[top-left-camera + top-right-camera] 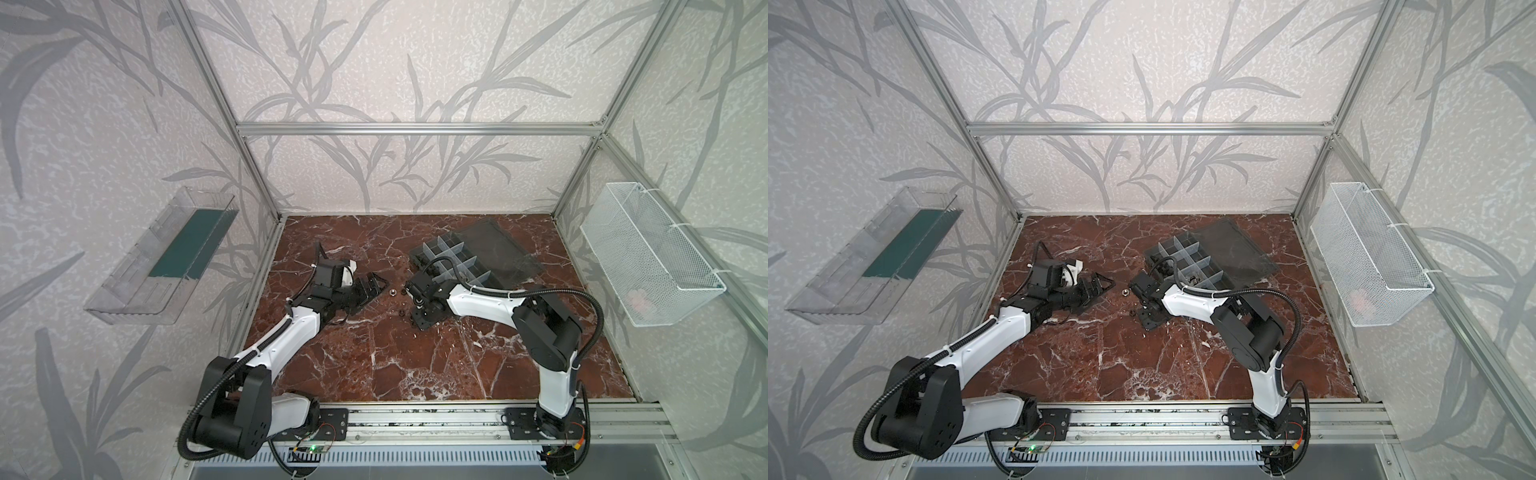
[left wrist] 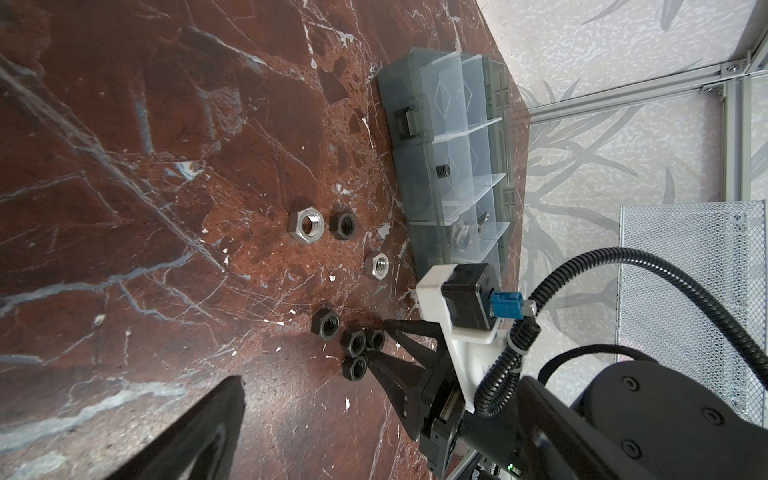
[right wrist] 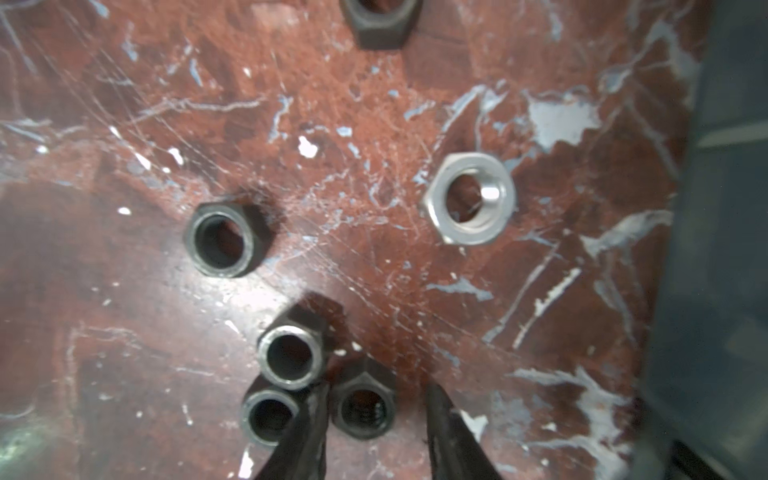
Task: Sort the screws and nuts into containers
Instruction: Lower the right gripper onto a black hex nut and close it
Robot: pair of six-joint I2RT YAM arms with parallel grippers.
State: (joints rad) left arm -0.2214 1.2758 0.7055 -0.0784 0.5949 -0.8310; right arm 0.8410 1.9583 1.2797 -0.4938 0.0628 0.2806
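Two containers (image 2: 457,151) hold a screw (image 2: 444,169) and silvery bits (image 2: 464,235); left claw (image 1: 374,287) gapes, right claw (image 3: 376,390) gapes astride a nut (image 3: 365,412).

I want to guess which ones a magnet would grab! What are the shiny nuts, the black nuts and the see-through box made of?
Silver hex nuts: bare metal, probably steel; bright glints.
Black hex nuts: metal too, likely dark-coated; worn grey rims.
Organizer box: smoky translucent plastic; dividers show through.

Nuts (image 1: 391,292) on table (image 1: 415,365) centre, organizer box (image 2: 409,178) just behind to the right, its lid (image 1: 498,245) lying farther back
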